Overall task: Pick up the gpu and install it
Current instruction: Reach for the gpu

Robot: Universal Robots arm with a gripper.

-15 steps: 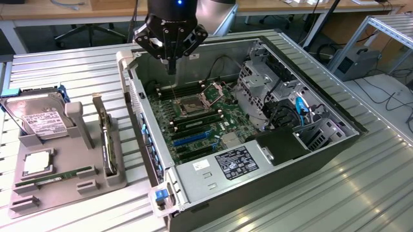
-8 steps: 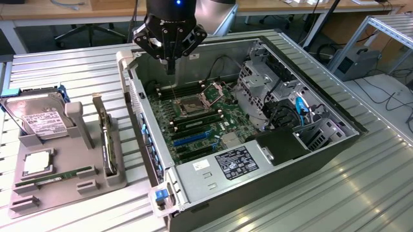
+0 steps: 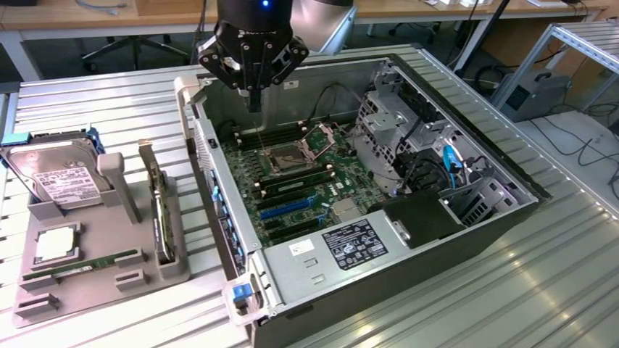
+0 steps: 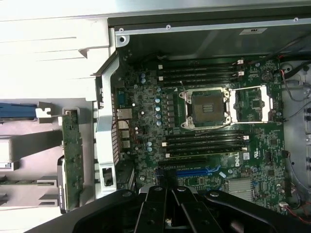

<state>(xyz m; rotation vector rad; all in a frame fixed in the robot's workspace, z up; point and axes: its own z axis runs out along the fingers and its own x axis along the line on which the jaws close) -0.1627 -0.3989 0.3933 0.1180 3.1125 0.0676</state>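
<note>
Noted gripper [image 3: 254, 101] pressed together, empty, over case [image 3: 208, 145]; gpu [image 3: 159, 210] on edge in holder [image 3: 109, 181]. Could clip case wall or topple gpu if swung across low.

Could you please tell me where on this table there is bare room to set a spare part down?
Widest bare patch: the ribbed table at the exterior view's right of the computer case. Another lies beyond the hard drive, behind the parts tray. Crowded: the strip between the gpu and the case.
</note>
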